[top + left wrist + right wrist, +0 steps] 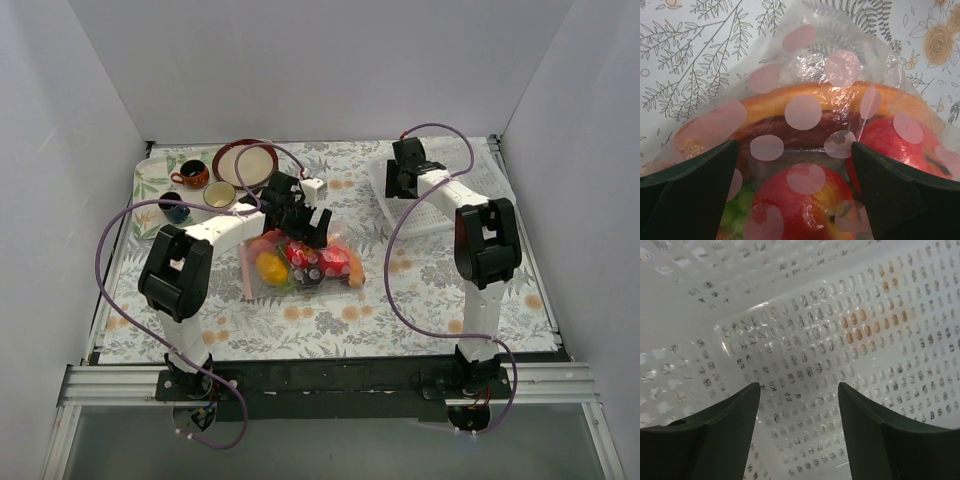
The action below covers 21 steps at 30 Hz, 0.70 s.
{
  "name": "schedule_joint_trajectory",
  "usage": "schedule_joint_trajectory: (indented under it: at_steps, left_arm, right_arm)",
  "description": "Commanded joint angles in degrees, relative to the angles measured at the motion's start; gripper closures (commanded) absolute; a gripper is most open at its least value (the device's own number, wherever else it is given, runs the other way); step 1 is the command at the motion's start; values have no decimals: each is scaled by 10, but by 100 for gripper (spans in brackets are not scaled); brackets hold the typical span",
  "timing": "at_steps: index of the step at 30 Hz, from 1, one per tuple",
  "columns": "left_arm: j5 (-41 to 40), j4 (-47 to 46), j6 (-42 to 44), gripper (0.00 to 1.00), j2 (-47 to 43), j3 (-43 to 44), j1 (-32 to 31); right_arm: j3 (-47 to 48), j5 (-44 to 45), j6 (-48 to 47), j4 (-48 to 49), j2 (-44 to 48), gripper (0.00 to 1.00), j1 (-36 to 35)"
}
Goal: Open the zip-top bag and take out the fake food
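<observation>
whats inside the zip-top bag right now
Through the zip-top bag show two red apples, an orange-and-maroon long piece, green grapes and a yellow fruit. The left claw above covers part of the bag, hiding anything beneath it.

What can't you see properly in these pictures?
- Top view: whether the zip-top bag is zipped; its pink strip is too small.
- Top view: the left gripper covers the bag's far end.
- Left wrist view: the red apple is cut off by the bottom edge and fingers.
- Right wrist view: only basket mesh shows.
</observation>
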State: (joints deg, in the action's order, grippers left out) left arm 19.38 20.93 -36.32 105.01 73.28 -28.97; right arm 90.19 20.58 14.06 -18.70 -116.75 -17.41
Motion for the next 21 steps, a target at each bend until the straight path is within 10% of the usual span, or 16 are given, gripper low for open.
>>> schedule_joint_trajectory:
  at_steps: [1,21]
  left_arm:
    - [-3,3,13,4,-49,-21,-4]
    - [10,48,84,12,-155,-132,4]
  right_arm:
    - [-9,-18,18,-26,-4,29,-13]
    - [-471,-71,129,-16,326,42,-202]
